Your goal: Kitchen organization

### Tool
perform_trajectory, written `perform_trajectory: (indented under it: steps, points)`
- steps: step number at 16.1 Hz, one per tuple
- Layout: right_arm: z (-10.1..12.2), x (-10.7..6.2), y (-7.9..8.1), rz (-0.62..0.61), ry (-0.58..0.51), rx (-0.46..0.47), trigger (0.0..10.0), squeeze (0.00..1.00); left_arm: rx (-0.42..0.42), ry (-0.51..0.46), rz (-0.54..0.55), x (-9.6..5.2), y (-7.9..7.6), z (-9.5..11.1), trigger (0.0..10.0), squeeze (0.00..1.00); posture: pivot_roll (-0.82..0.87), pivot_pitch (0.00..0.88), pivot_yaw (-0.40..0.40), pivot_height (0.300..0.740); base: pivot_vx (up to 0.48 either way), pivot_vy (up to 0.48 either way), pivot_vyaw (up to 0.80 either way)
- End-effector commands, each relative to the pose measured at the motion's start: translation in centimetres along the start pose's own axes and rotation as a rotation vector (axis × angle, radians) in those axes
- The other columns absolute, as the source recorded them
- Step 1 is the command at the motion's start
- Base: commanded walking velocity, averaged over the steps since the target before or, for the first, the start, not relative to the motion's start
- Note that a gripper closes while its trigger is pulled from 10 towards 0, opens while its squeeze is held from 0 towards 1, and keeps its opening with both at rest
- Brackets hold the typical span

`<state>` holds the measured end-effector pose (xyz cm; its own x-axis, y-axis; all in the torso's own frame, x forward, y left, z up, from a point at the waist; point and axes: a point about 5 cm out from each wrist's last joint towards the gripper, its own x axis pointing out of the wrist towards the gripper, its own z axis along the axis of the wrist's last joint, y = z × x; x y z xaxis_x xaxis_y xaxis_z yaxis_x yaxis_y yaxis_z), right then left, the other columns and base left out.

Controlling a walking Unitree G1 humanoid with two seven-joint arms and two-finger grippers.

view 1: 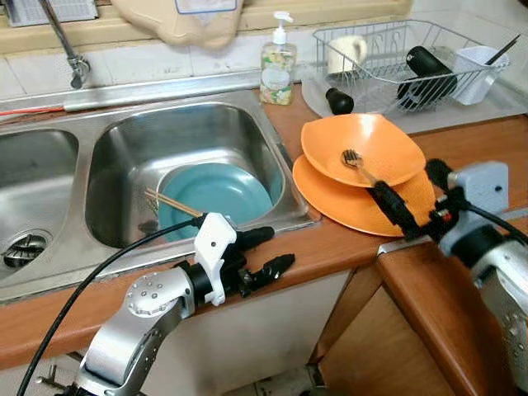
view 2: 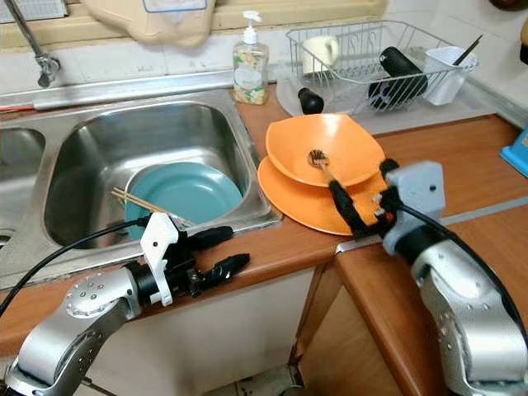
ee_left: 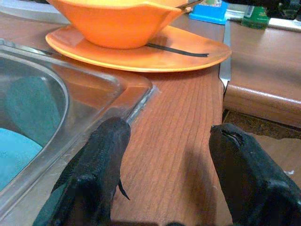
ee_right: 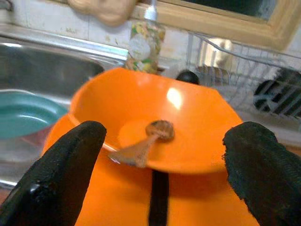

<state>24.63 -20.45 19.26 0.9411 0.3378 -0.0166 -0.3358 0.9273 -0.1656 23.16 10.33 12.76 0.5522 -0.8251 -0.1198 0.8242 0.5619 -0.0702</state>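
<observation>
Left eye view: the left gripper (view 1: 266, 252) hovers over the front strip of the brown wooden tabletop (view 1: 346, 239), just beside the stainless steel sink basin (view 1: 132, 157), jaws released with nothing between them. A round teal plate (view 1: 219, 191) lies in the basin with a pair of wooden chopsticks (view 1: 171, 202) leaning across its near edge. The right gripper (view 1: 417, 202) reaches over the flat round orange plate (view 1: 346, 202), on which sits a squarish orange bowl (view 1: 384, 148) holding a metal fork (view 1: 356, 162).

Right eye view: behind the bowl stand a clear pump soap bottle (view 2: 250, 59) and a white wire dish rack (view 2: 371, 66)

Left wrist view: both black fingers (ee_left: 96, 169) stand well apart above the wood, the sink rim to one side, the orange plate and bowl ahead.

Right wrist view: the right jaws are spread wide, one finger to either side of the orange bowl, the fork lying in its hollow; they grasp nothing
</observation>
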Motion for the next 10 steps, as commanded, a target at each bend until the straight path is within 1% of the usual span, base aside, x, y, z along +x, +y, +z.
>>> perform_trajectory:
  steps: [1, 4, 5, 7, 8, 9, 10]
  points:
    - [0.3, 0.4, 0.5, 0.018, -0.014, 0.001, 10.0, 0.00, 0.016, -0.004, -0.003, 0.1, -0.1, 0.2, 10.0, 0.00, -0.19, 0.000, 0.020, 0.740, 0.000, 0.000, 0.00]
    - [1.1, 1.0, 1.1, 0.040, -0.044, -0.004, 10.0, 0.00, 0.017, -0.004, 0.003, 0.1, 0.0, 0.1, 10.0, 0.00, -0.18, 0.000, 0.016, 0.740, 0.000, 0.000, 0.00]
    - [1.3, 1.0, 0.7, 0.033, -0.051, -0.010, 10.0, 0.00, 0.016, -0.004, 0.004, 0.1, 0.0, 0.1, 10.0, 0.00, -0.19, 0.000, 0.016, 0.740, 0.000, 0.000, 0.00]
    - [1.2, 0.3, -0.6, 0.004, -0.034, -0.028, 10.0, 0.00, 0.015, -0.004, 0.004, 0.0, 0.0, 0.1, 10.0, 0.00, -0.19, 0.000, 0.021, 0.740, 0.000, 0.000, 0.00]
    - [1.2, 0.3, -0.6, 0.004, -0.034, -0.028, 10.0, 0.00, 0.015, -0.004, 0.004, 0.0, 0.0, 0.1, 10.0, 0.00, -0.19, 0.000, 0.021, 0.740, 0.000, 0.000, 0.00]
    - [1.0, -0.7, -1.3, 0.023, 0.004, -0.056, 10.0, 0.00, 0.016, -0.004, -0.003, 0.1, 0.0, 0.1, 10.0, 0.00, -0.20, 0.000, 0.025, 0.740, 0.000, 0.000, 0.00]
    - [0.9, -1.0, -1.5, 0.029, 0.018, -0.065, 10.0, 0.00, 0.016, -0.004, -0.005, 0.1, 0.0, 0.1, 10.0, 0.00, -0.20, 0.000, 0.027, 0.740, 0.000, 0.000, 0.00]
